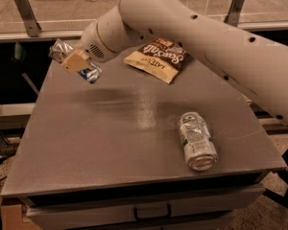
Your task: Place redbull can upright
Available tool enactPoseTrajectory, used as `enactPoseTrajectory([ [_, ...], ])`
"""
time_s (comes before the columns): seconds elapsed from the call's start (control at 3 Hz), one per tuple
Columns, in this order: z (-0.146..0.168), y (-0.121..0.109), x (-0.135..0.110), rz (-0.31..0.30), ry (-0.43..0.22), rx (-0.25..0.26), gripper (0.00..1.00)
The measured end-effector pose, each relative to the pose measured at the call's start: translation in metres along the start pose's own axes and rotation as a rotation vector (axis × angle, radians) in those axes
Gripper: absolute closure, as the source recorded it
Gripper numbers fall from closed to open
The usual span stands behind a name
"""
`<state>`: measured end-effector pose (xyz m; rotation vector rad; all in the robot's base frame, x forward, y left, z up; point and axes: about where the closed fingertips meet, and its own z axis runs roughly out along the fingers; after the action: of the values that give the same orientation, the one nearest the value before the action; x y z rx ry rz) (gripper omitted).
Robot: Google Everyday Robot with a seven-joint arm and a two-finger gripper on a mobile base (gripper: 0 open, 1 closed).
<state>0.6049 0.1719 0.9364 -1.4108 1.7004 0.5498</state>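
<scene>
The redbull can (62, 51) is slim, silver with blue patches and crumpled. It is held tilted above the far left corner of the grey table (110, 143), clear of the surface. My gripper (77, 61) is shut on it, with a tan finger pad (76, 60) across its middle and the blue lower end (92, 74) sticking out below. My large white arm (206, 37) reaches in from the right across the back of the table.
A wider silver can with a green-and-white label (197, 140) lies on its side at the front right. A brown and cream chip bag (156, 59) lies flat at the back centre. A railing (26, 13) runs behind the table.
</scene>
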Motion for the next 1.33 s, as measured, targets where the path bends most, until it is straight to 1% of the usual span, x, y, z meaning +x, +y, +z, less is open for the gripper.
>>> enactPoseTrajectory([
  [0.33,-0.017,0.003,-0.009,0.024,-0.203,-0.005,1.0],
  [0.67,-0.046,-0.002,0.005,0.028,-0.341,0.013,1.0],
  [1.0,-0.077,-0.014,0.022,-0.024,-0.353,0.079,1.0],
  [1.33,-0.084,-0.019,0.027,-0.02,-0.357,0.084,1.0],
])
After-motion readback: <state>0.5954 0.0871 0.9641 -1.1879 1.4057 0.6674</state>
